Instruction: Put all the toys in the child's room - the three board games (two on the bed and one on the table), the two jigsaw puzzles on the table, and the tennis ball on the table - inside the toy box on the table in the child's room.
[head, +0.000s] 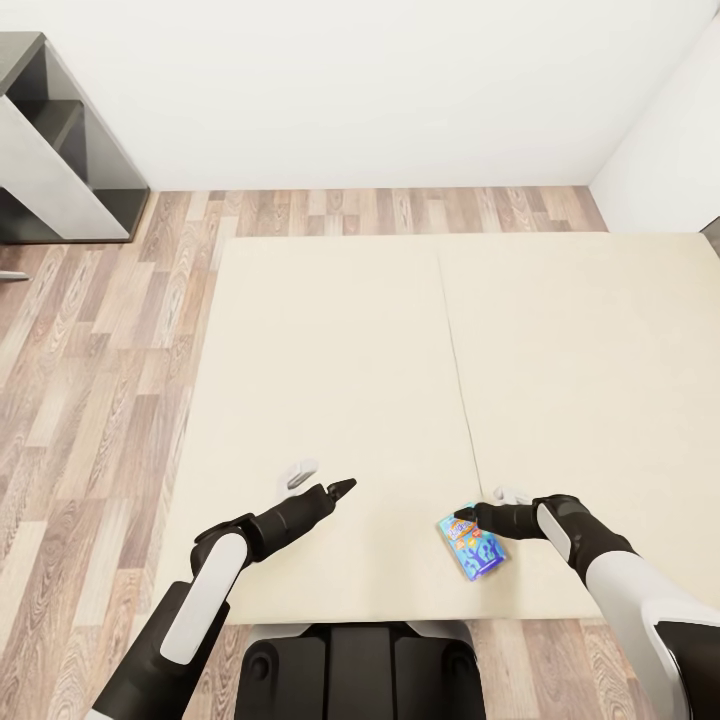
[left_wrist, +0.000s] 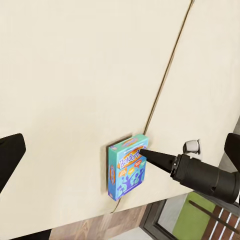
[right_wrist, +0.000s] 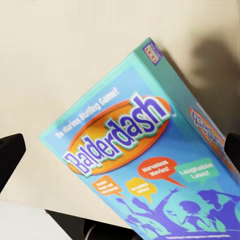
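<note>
Balderdash board game, a small flat blue cardboard box (head: 472, 547), lies near the beige bed mattress's (head: 340, 340) front edge. Right tool (head: 462, 514) touches its end, grip unclear; left tool (head: 345, 487) hovers, spread, empty.

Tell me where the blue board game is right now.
In the head view the blue board game lies on the bed near its front edge, on the mattress seam, at the right claw fingertips.

You have one board game (head: 472, 546) in view — a blue Balderdash box. One bed (head: 330, 360), two mattress halves. Two grippers — left (head: 335, 490), right (head: 468, 515). One shelf unit (head: 60, 150).
</note>
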